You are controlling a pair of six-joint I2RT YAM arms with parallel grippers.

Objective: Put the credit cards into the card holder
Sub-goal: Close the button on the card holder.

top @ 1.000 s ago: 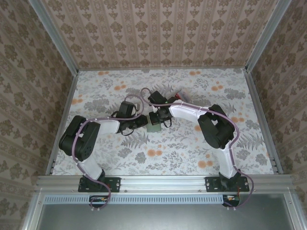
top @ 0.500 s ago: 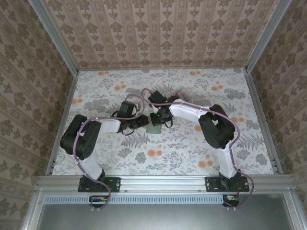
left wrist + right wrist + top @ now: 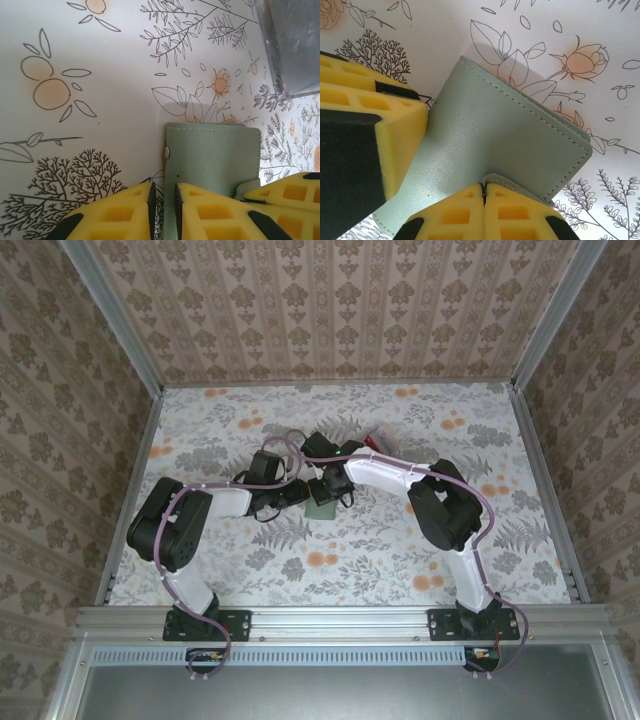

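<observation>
Left pincer [image 3: 164, 189] part open astride the card holder's edge, right pincer [image 3: 484, 186] clamped on its flap [image 3: 520, 183], the arms [image 3: 385, 472] masking both from above.

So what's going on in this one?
Both arms meet at the small flat grey-green folding card holder in the middle of the floral-print table. The left gripper's yellow foam fingers stand part open at its edge; the right gripper is shut on a thin flap of it. The holder looks folded shut. A small red thing, probably a card, lies beyond the right arm.
</observation>
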